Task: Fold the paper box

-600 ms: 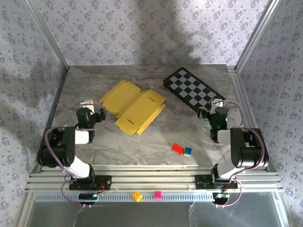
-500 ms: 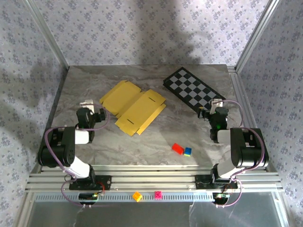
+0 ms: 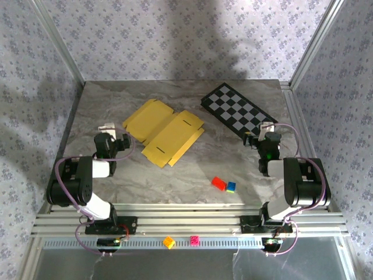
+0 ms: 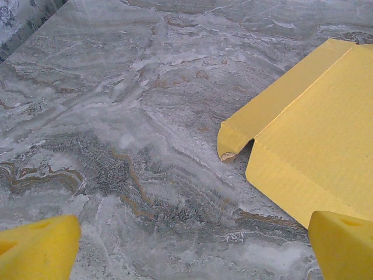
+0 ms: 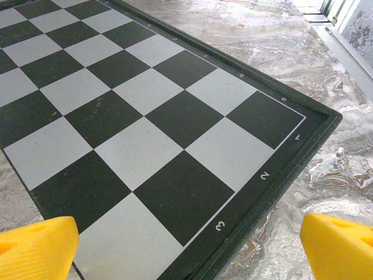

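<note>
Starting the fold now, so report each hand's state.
Left hand: open, empty, near the edge of the paper box.
Right hand: open, empty, above the checkerboard corner.

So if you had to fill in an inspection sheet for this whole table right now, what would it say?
Surface: grey marbled table, no spills seen.
Job's things: paper box, yellow, lying flat and unfolded, nothing touching it.
Clutter: checkerboard mat at the far right; red brick and blue brick close together near the front; yellow brick and pink brick on the front rail.
Grippers: left gripper open, over bare table beside the box; right gripper open, over the mat's corner.
Cables: cables looped along both arms.
Surroundings: flowered walls, aluminium frame.
</note>
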Available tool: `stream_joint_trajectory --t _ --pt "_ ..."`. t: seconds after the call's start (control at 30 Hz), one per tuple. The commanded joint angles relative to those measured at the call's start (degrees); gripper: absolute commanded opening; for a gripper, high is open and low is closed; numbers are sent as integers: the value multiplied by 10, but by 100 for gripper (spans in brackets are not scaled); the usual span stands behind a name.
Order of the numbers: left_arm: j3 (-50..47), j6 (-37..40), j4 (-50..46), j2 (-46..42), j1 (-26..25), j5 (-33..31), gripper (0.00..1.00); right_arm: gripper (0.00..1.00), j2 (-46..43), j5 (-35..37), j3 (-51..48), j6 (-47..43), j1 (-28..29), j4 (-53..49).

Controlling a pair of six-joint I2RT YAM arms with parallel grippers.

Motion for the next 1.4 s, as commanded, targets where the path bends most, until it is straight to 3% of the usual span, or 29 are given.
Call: stream_joint_trajectory --t 0.0,0.47,0.63,0.73,0.77,0.8,0.83,0.87,0.9,0.93,0.97,1.0,1.07,1.17,1.23,1.37 --pt "13 11 8 0 -1 -3 100 100 7 -6 10 -5 -2 0" --pt "11 10 13 -1 -2 -6 100 100 1 -2 4 -1 -3 7" --pt "23 32 -78 -104 -68 -175 100 100 -120 171 -29 45 11 -29" --pt "39 21 -117 -184 -109 -260 99 100 -237 267 18 65 30 -167" --pt "68 -7 -176 -203 -123 -303 100 100 -267 290 43 72 34 -204" --pt "142 -100 -329 -218 -126 -322 100 100 -295 309 85 101 37 -253" --pt "235 -203 -508 -224 -110 -265 100 100 -306 322 143 178 36 -332" --pt "308 -282 -627 -215 -91 -202 100 100 -304 323 202 267 29 -424" --pt "340 -348 -640 -193 -64 -113 100 100 -295 301 272 379 17 -561" --pt "334 -399 -566 -164 -21 79 99 100 -270 245 366 526 -6 -750" --pt "332 -451 -512 -132 -9 181 87 100 -246 216 400 558 -16 -821" --pt "355 -493 -521 -94 -22 214 76 97 -217 152 413 537 -30 -815" --pt "432 -478 -602 -35 -90 195 72 82 -173 43 437 497 -40 -809" --pt "510 -479 -683 41 -181 165 66 81 -143 68 489 453 53 -830" --pt "517 -515 -689 102 -204 194 59 79 -140 70 499 416 114 -810" --pt "539 -512 -718 214 -212 218 50 81 -120 24 511 402 179 -787"
